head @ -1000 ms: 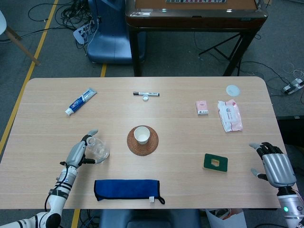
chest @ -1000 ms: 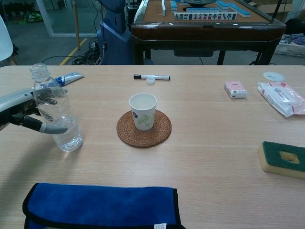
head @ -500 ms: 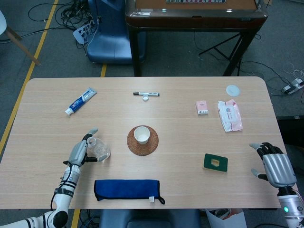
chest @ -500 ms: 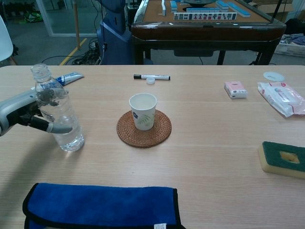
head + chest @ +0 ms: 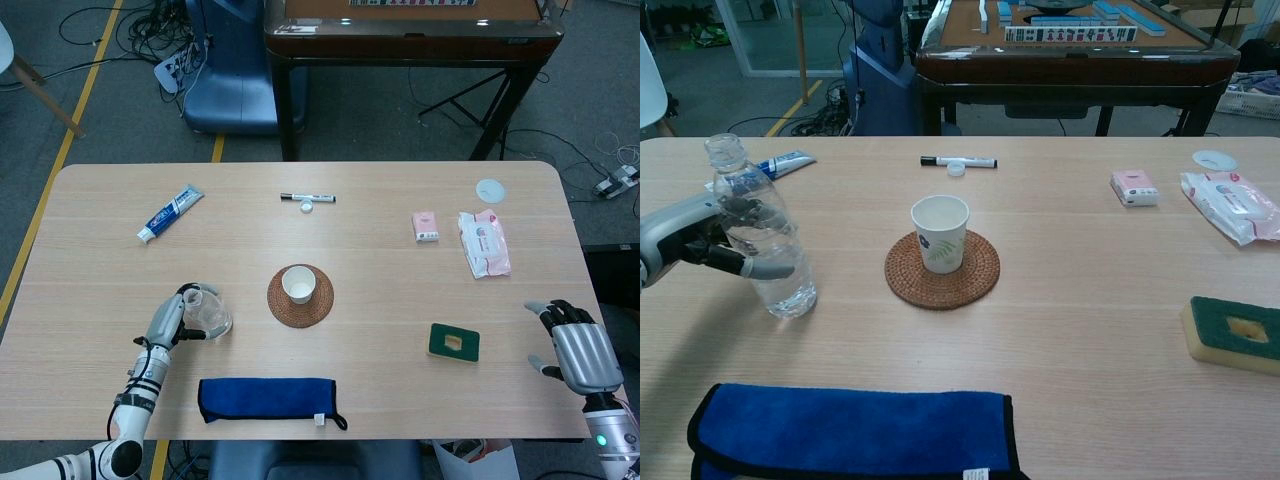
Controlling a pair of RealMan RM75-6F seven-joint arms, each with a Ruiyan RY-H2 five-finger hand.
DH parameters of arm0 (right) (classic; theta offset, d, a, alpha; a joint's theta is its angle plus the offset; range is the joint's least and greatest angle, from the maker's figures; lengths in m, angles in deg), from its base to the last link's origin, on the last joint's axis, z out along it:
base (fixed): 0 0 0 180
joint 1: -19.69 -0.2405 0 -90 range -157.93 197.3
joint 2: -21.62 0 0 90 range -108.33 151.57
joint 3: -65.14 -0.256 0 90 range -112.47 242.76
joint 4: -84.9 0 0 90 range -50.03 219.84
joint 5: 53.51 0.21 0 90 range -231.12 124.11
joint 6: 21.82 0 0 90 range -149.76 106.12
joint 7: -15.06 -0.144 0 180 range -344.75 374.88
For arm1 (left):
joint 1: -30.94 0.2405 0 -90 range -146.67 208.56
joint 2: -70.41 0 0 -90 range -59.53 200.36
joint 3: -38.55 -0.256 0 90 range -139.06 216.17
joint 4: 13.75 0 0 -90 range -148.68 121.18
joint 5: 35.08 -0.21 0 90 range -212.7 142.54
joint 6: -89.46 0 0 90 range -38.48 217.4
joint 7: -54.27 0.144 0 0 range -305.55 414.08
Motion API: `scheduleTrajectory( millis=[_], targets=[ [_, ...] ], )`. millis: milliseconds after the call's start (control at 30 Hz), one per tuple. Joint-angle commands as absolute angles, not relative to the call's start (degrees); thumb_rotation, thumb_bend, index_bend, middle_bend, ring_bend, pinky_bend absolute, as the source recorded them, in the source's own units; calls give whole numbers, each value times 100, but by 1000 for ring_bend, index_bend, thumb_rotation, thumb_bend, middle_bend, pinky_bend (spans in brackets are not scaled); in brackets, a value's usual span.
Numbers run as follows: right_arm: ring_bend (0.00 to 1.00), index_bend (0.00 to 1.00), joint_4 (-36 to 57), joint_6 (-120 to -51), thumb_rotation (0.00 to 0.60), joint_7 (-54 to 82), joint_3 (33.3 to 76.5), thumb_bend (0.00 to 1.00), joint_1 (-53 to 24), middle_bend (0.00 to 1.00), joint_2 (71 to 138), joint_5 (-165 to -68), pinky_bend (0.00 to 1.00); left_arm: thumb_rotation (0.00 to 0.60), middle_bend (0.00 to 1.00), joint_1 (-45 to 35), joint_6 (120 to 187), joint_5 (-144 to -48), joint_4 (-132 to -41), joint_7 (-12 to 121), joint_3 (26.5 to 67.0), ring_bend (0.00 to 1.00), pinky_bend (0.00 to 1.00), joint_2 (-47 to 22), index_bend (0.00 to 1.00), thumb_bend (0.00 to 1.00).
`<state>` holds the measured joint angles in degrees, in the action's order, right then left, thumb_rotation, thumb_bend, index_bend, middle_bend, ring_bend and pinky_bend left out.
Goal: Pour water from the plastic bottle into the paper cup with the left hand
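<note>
On the desk's (image 5: 1090, 330) left part, the left robot hand (image 5: 695, 245) wraps the uncapped plastic bottle (image 5: 762, 232), standing upright, well left of the paper cup (image 5: 939, 232) on its woven coaster (image 5: 970, 283). A loose grip could let the slick bottle slip or tip, and a hasty tilt could spill water short of the cup.

Table (image 5: 400, 290) (pale wood) bears coaster (image 5: 300, 296), towel (image 5: 267, 398).

clear plastic bottle (image 5: 762, 233), woven coaster (image 5: 942, 270), wood table (image 5: 1080, 300)

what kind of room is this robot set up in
Probably a robotics lab or workshop, not a home: loose cables trail over a grey floor marked with yellow tape, and a mahjong table stands behind the wooden table laid out with test objects.
</note>
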<state>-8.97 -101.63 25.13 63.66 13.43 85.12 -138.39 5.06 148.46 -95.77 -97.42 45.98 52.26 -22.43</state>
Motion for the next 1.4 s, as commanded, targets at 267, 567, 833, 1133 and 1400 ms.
scheduleTrajectory(
  millis=[267,567,833,1133,1400],
  targets=[
    [210,266,-893,-10163,600,2512,6359,11,1345,328,8515,-13827,333,600,435,459,14789,-9865,-9593,4327,5192,223,224,-2269,463,24],
    [215,266,-898,-10173,600,2513,6358,11,1352,334,8517,-13824,333,600,497,462,14903,-10217,-9243,4124,5071,291,224,-2440,512,24],
    [216,266,-887,-10218,600,2510,6363,11,1372,334,8539,-13852,333,600,570,473,15221,-10523,-9022,4060,5055,348,245,-2626,585,24],
    [216,266,-880,-10227,600,2492,6357,11,1377,334,8537,-13856,333,600,706,466,15495,-10736,-8788,4241,5018,438,280,-2788,660,24],
    [216,266,-838,-10125,600,2438,6324,12,1326,334,8539,-13789,333,600,797,353,15523,-10838,-8563,4523,5015,506,337,-2904,711,24]
  ],
)
